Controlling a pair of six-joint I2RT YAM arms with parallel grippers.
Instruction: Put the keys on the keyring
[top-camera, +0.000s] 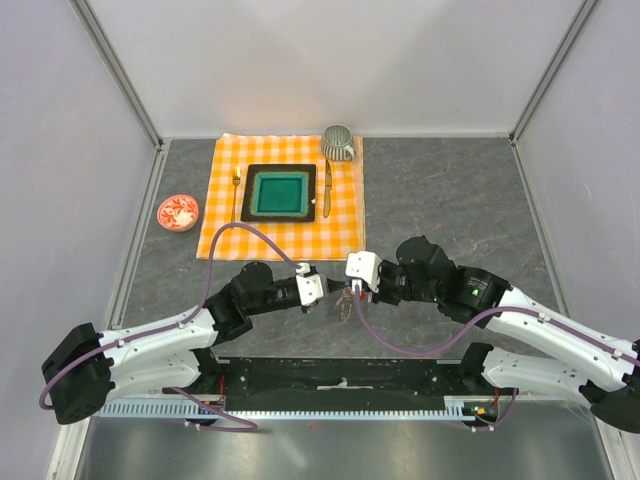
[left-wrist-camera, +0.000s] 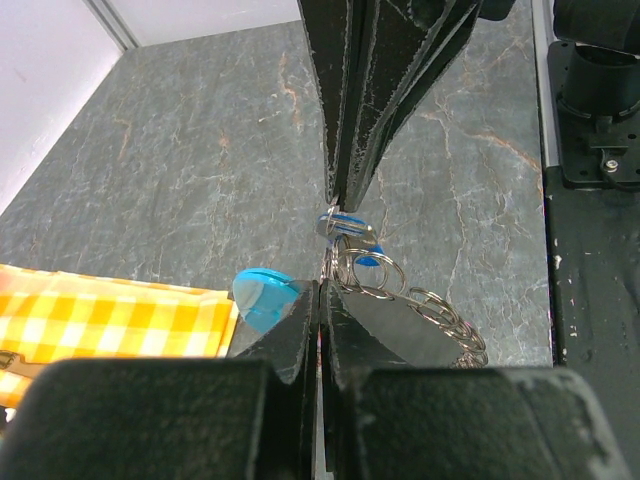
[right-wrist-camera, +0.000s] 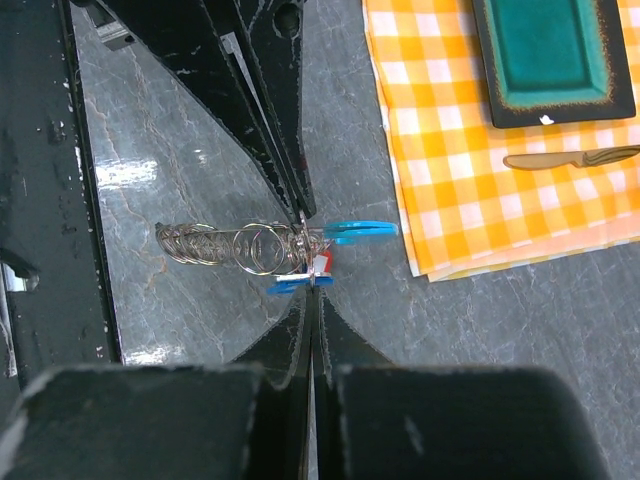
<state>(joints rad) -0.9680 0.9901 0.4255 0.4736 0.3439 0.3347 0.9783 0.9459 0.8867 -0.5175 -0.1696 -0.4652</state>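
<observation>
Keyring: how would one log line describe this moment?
left tool shut on keyring | right tool shut on keys | tips meet over grey table, near checked cloth | blue tag sticks out beside them

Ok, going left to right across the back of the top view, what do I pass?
Red dish → fork → green plate → knife. The cup overlaps the knife's position, so it is left out.
</observation>
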